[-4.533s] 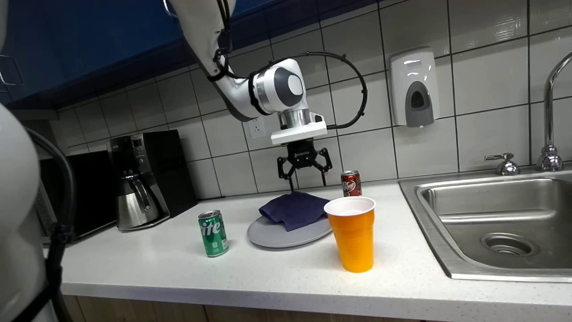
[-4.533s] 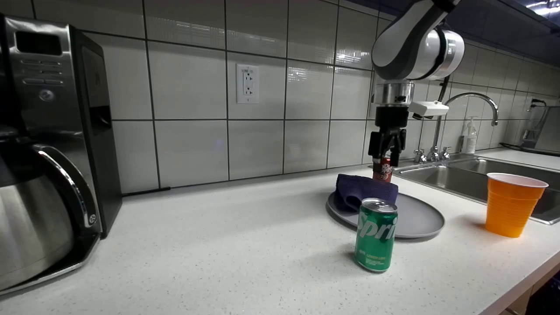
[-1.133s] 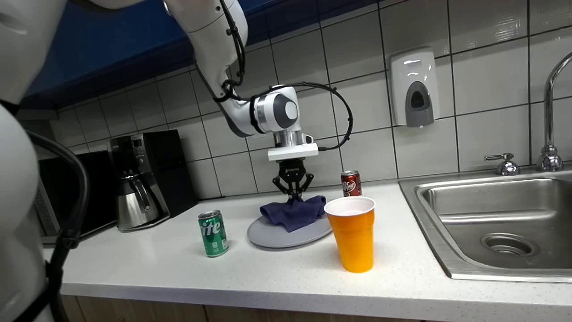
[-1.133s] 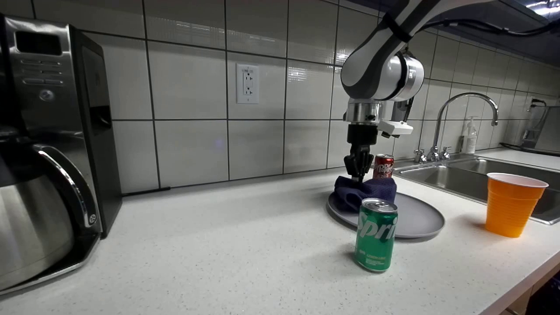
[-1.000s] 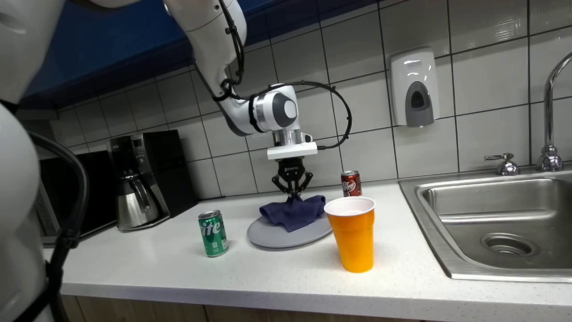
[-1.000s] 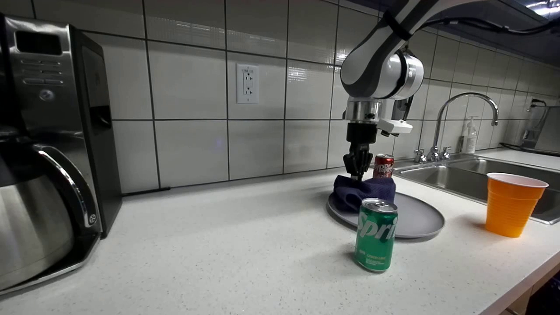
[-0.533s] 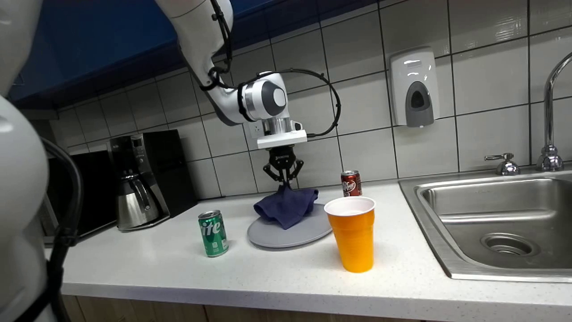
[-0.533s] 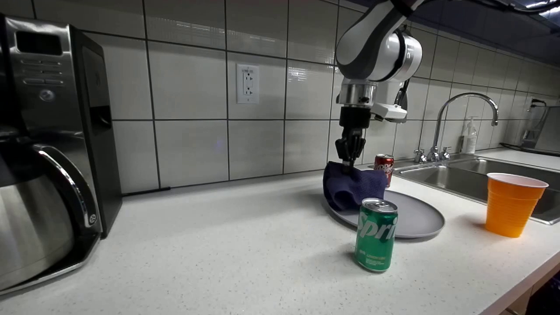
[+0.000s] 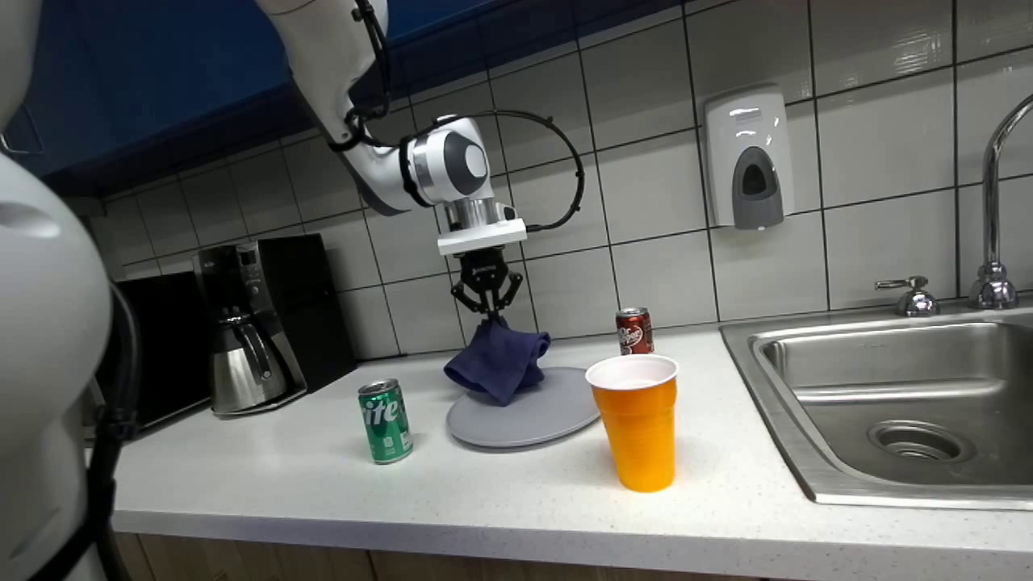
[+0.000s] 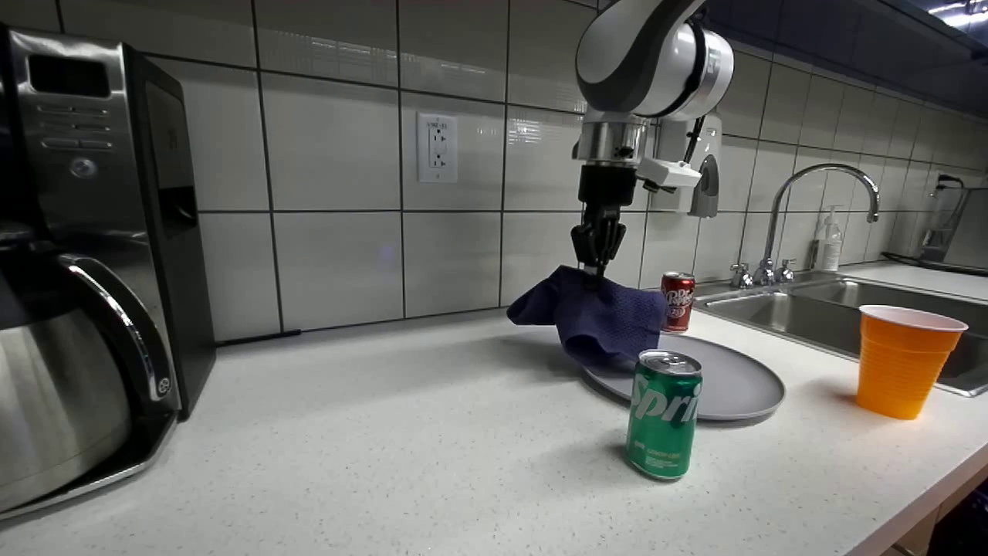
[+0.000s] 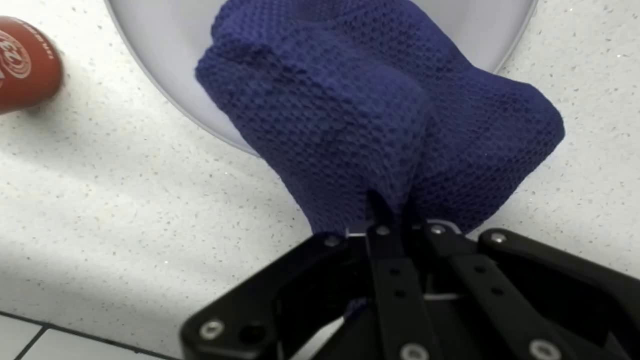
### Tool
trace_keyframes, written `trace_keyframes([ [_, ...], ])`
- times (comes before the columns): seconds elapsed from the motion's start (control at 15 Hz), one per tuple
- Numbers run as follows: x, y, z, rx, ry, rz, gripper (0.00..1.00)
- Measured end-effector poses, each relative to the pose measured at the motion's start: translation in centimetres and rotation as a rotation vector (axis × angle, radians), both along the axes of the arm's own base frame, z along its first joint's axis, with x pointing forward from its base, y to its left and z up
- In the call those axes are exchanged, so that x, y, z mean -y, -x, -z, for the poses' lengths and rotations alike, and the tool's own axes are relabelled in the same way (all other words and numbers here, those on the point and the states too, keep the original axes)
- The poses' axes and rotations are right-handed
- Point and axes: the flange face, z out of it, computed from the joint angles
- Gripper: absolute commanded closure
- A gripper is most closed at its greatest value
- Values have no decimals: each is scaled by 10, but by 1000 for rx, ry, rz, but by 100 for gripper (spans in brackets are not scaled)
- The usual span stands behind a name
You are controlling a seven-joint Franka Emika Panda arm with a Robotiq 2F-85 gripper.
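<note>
Looks like a kitchen, judging by the sink (image 9: 912, 371), the faucet (image 9: 991, 222) at its back edge and the coffee maker (image 9: 294, 303) well apart from it.

In an exterior view, the camera faces a white-tiled wall (image 9: 662, 186) from in front of a speckled white counter (image 9: 266, 476). In an exterior view facing the same wall, a black-and-silver coffee maker (image 10: 170, 255) stands close at far left. The wrist view looks down, close above a blue textured cloth (image 11: 370, 115); all share the round grey plate (image 11: 170, 55).

The cloth (image 11: 340, 115) looks rough and dimpled, the plate (image 9: 524, 426) smooth, matt.
</note>
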Motion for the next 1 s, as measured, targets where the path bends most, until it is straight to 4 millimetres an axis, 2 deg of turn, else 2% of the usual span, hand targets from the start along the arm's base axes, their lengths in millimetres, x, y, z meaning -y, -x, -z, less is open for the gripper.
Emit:
trace_keyframes([
  [0.47, -12, -9, -4, 17, 18, -34, 98],
  [1.0, -27, -43, -4, 45, 41, -78, 98],
])
